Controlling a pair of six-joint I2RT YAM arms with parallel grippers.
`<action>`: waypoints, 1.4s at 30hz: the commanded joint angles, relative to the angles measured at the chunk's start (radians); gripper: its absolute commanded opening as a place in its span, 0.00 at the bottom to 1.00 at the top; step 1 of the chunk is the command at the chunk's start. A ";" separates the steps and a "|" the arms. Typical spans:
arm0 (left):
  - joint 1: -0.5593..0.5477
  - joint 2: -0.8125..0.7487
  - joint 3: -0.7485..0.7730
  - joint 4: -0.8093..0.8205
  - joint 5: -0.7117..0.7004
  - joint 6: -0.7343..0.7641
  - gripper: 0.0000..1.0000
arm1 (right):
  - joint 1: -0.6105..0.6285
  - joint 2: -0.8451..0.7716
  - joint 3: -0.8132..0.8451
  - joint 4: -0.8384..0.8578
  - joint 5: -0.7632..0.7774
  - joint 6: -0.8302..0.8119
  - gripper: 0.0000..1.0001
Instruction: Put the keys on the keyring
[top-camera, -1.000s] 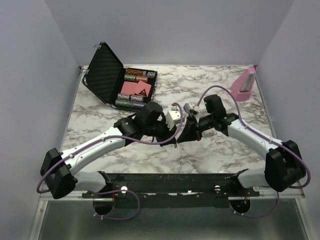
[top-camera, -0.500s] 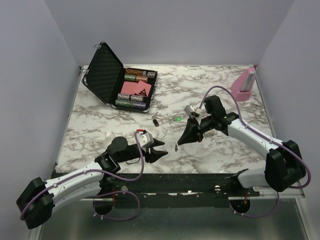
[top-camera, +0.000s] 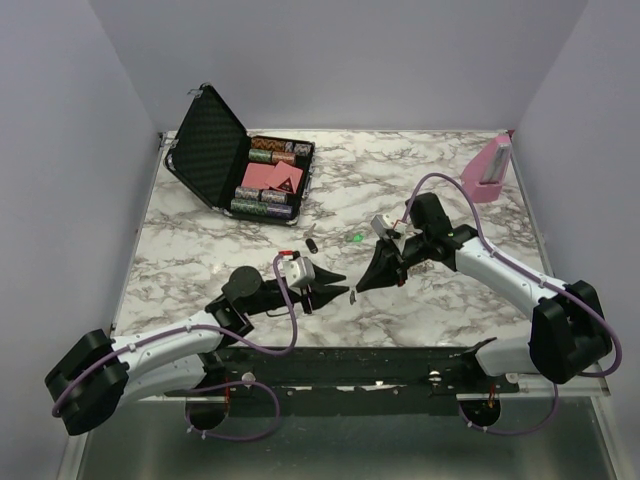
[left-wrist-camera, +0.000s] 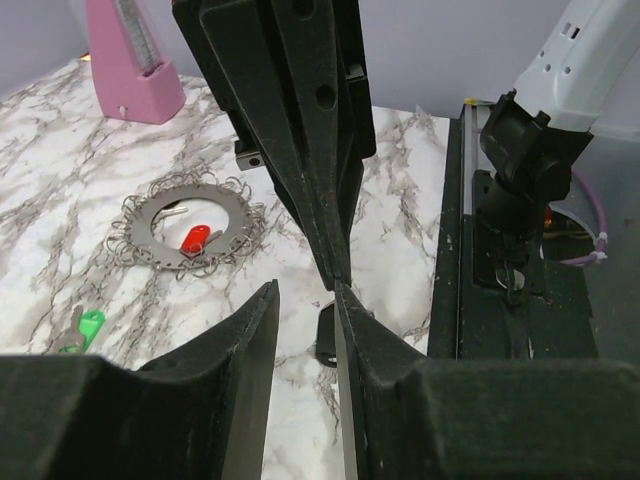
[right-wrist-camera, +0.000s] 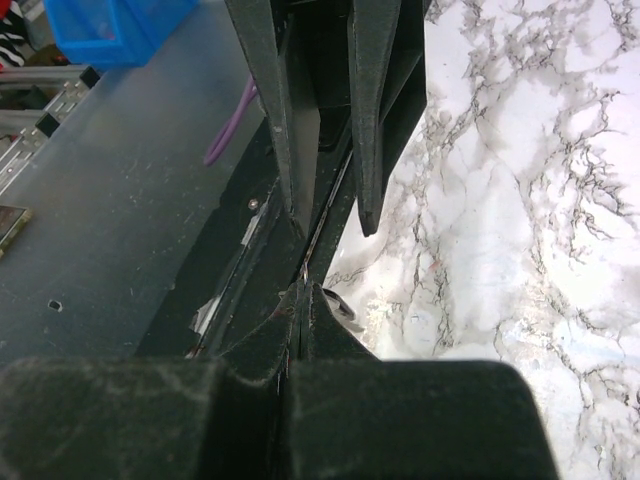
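Note:
My right gripper (top-camera: 357, 290) (right-wrist-camera: 303, 288) is shut, tips pointing across toward the left gripper, with a thin metal sliver between its pads. A small dark-headed key (left-wrist-camera: 325, 335) (top-camera: 353, 297) hangs right at its tip. My left gripper (top-camera: 338, 291) (left-wrist-camera: 305, 288) is open and empty, its jaws level with that tip and one of them in line with it. The keyring (left-wrist-camera: 185, 232), a lacy silvery circle with a red-headed key (left-wrist-camera: 195, 239), lies beyond; the right arm hides it in the top view. A green-headed key (top-camera: 357, 238) (left-wrist-camera: 88, 325) and a black-headed key (top-camera: 312, 243) lie loose.
An open black case (top-camera: 245, 165) of poker chips stands at the back left. A pink stand (top-camera: 490, 170) (left-wrist-camera: 130, 70) is at the back right. The black mounting rail (left-wrist-camera: 500, 260) runs along the table's front edge, in front of both grippers.
The left arm drew back from the right gripper to the front left, then came forward again, its open jaws now at the right gripper's tip. The right arm has barely moved.

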 joint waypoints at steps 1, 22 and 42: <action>-0.009 0.014 0.023 0.038 0.050 0.000 0.36 | 0.002 0.003 0.014 -0.018 -0.026 -0.020 0.01; -0.017 0.080 0.046 0.011 0.105 -0.017 0.32 | -0.005 -0.003 0.017 -0.017 -0.022 -0.010 0.01; -0.020 0.082 0.053 -0.049 0.085 -0.025 0.22 | -0.008 -0.006 0.016 -0.014 -0.026 0.002 0.01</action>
